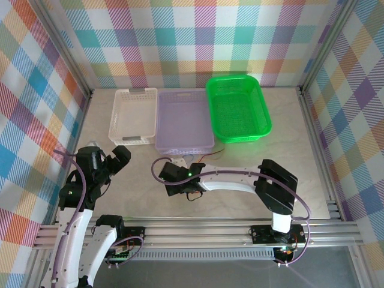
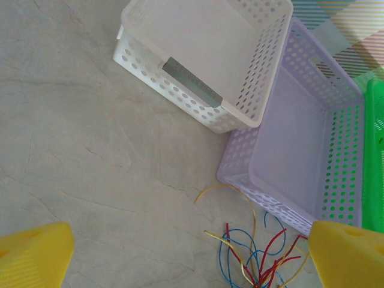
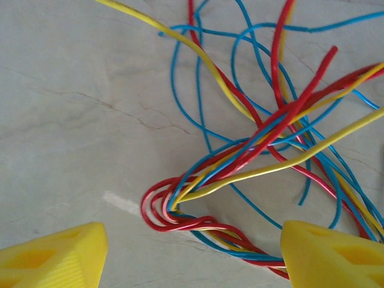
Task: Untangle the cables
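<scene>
The table (image 1: 132, 192) carries three baskets: one white basket (image 1: 128, 140), one purple basket (image 1: 184, 144) and one green basket (image 1: 264, 115). Two robot arms are installed: one left arm (image 1: 77, 207) and one right arm (image 1: 231, 178). One tangle of cables (image 3: 258, 144) is present in three colours, red, blue and yellow; the number of separate strands cannot be determined, since they cross and loop over one another.
</scene>
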